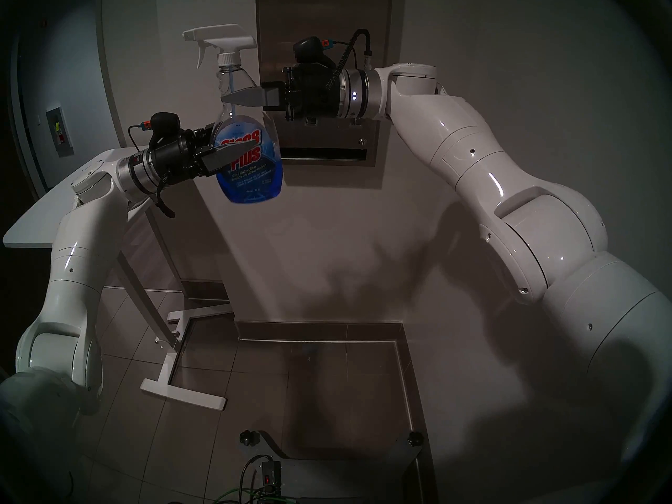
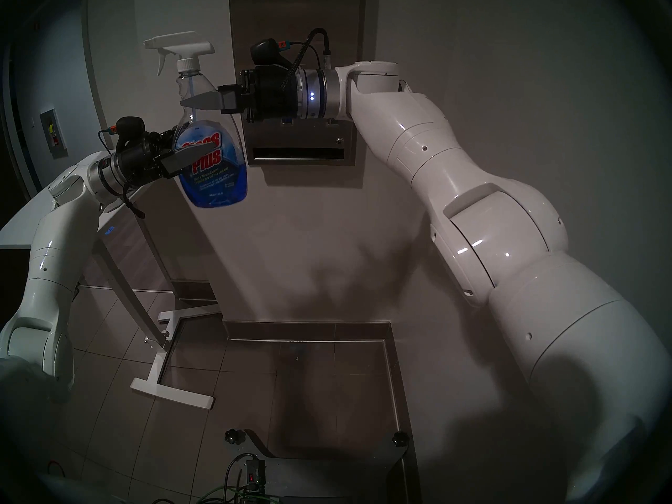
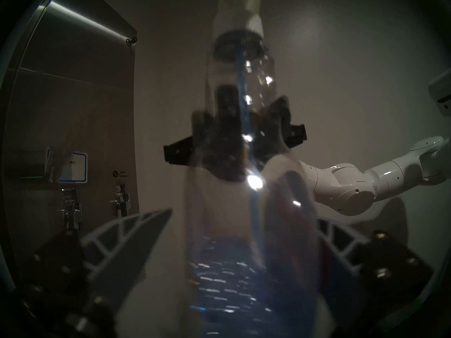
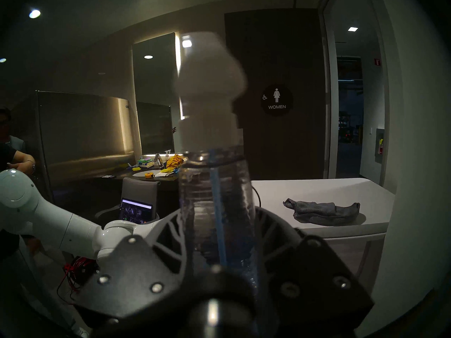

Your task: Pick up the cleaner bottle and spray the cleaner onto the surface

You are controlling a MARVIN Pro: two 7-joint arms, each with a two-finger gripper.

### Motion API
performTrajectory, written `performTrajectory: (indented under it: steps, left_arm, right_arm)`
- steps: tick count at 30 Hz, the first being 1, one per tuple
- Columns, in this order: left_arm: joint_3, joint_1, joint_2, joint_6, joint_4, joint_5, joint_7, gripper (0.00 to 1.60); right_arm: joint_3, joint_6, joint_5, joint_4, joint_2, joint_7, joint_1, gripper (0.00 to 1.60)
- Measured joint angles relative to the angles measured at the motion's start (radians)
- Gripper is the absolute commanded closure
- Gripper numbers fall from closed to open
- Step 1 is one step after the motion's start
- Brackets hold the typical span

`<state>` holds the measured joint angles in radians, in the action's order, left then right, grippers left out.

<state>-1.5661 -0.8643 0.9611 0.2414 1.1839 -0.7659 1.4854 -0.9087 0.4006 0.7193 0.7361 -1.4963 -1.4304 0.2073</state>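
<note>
My right gripper (image 1: 232, 97) clamps the cleaner bottle (image 1: 249, 165) at its upper body, left gripper (image 1: 240, 154) released around its belly; handover's done, so I'd next draw the left gripper back from the bottle.

The cleaner bottle (image 1: 248, 154) was clear with blue liquid, a white trigger head, and a blue label lettered red. At three o'clock, the surface (image 1: 320, 19) was plain white.
</note>
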Motion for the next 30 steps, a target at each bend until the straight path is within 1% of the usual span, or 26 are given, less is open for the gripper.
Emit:
performTrajectory:
  steps: [3,7,15,18,22,25,26,28,30]
  left_arm:
    - [-0.006,0.0,0.0,0.006,0.008,-0.007,0.0,0.0]
    - [-0.02,0.0,0.001,0.013,0.022,-0.022,-0.002,0.0]
    - [-0.068,-0.018,0.01,0.02,0.037,-0.039,-0.026,0.0]
    - [-0.094,-0.028,0.015,0.023,0.04,-0.052,-0.038,0.0]
    - [-0.114,-0.035,0.018,0.026,0.042,-0.062,-0.047,0.0]
    - [-0.125,-0.039,0.021,0.028,0.042,-0.068,-0.053,0.0]
    - [-0.13,-0.042,0.024,0.028,0.042,-0.07,-0.056,0.0]
    - [-0.134,-0.044,0.027,0.028,0.042,-0.072,-0.059,0.0]
    - [-0.134,-0.044,0.027,0.028,0.042,-0.072,-0.059,0.0]
  right_arm:
    - [0.009,-0.021,0.003,-0.004,0.003,-0.015,0.003,1.6]
    - [0.022,-0.066,0.004,-0.016,0.006,-0.032,0.006,1.6]
    - [0.025,-0.192,-0.003,-0.057,0.007,-0.054,-0.005,1.6]
    - [0.023,-0.25,-0.016,-0.072,0.009,-0.053,-0.01,1.6]
    - [0.02,-0.299,-0.034,-0.074,0.013,-0.026,-0.01,1.6]
    - [0.017,-0.33,-0.047,-0.072,0.018,0.006,-0.01,1.6]
    - [0.015,-0.346,-0.055,-0.067,0.021,0.028,-0.009,1.6]
    - [0.014,-0.358,-0.063,-0.061,0.025,0.051,-0.008,1.6]
    - [0.014,-0.358,-0.063,-0.061,0.025,0.051,-0.008,1.6]
